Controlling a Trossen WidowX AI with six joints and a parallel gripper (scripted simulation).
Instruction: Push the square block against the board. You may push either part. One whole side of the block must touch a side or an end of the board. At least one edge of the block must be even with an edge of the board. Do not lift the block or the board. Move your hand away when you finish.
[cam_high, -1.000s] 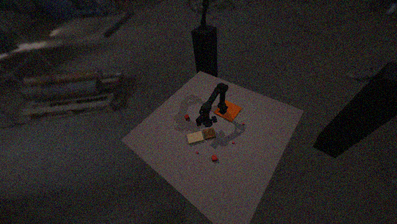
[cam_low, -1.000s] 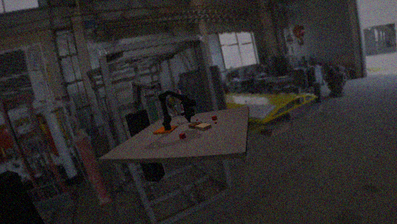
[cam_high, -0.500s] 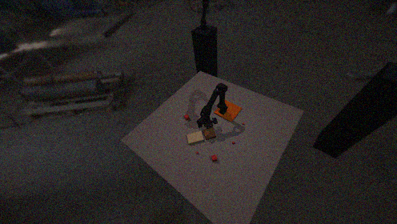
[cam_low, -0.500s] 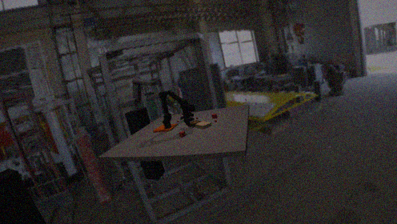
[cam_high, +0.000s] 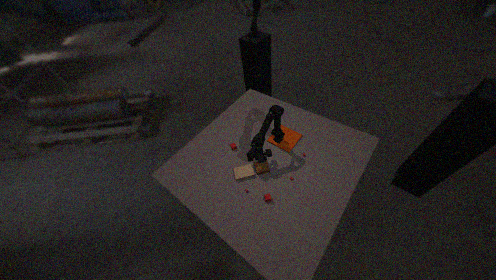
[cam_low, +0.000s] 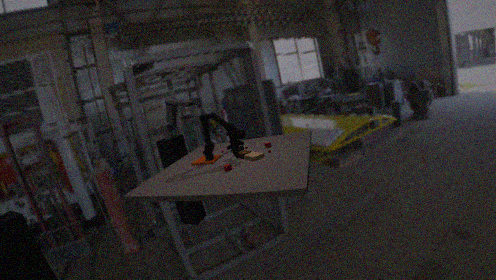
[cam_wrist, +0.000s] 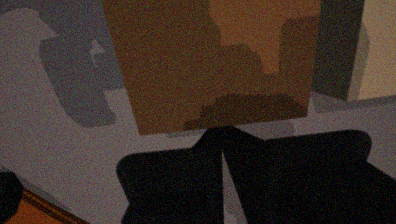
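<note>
The brown square block (cam_high: 262, 168) (cam_wrist: 170, 60) lies flat on the table, beside the cream board (cam_high: 244, 172) (cam_low: 254, 156) (cam_wrist: 382, 60). Their facing sides are close together and roughly parallel; a dark strip shows between them in the wrist view, and I cannot tell whether they touch. In that view the block's lower edge reaches a little nearer the arm than the board's. My gripper (cam_high: 260, 159) (cam_wrist: 218, 127) is shut and empty, with its fingertips at the block's arm-side edge. I cannot tell whether they touch it.
The arm stands on an orange base plate (cam_high: 292, 142) (cam_low: 201, 161) (cam_wrist: 40, 212). A red cube (cam_high: 233, 146) (cam_low: 228, 167) lies to one side of the pair, and another red cube (cam_high: 268, 198) (cam_low: 268, 145) lies beyond it. Several tiny red pieces are scattered around.
</note>
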